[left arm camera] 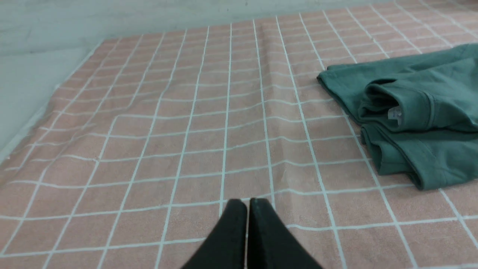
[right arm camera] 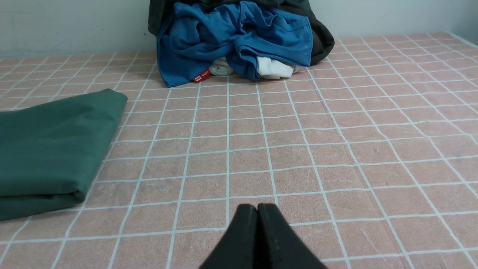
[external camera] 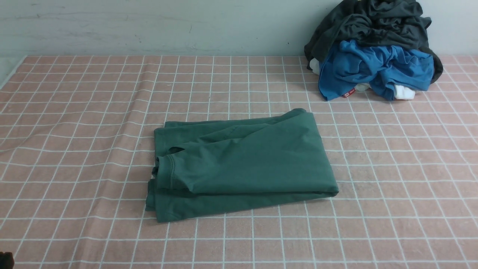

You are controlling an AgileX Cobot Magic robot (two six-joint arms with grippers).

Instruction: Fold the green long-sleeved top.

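The green long-sleeved top (external camera: 242, 164) lies folded in a compact rectangle mid-table on the pink checked cloth (external camera: 74, 149), well clear of the clothes pile (external camera: 373, 52), while the left gripper (left arm camera: 247, 203) and right gripper (right arm camera: 257, 209) (both closed, empty) hover apart from it, which suggests the fold is done

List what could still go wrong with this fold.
The green long-sleeved top lies folded, but its layers sit uneven at the collar end; a nudge might spring them open. The wrinkled pink checked cloth beneath could drag the bundle if snagged. Both grippers, left gripper and right gripper, are shut and clear.
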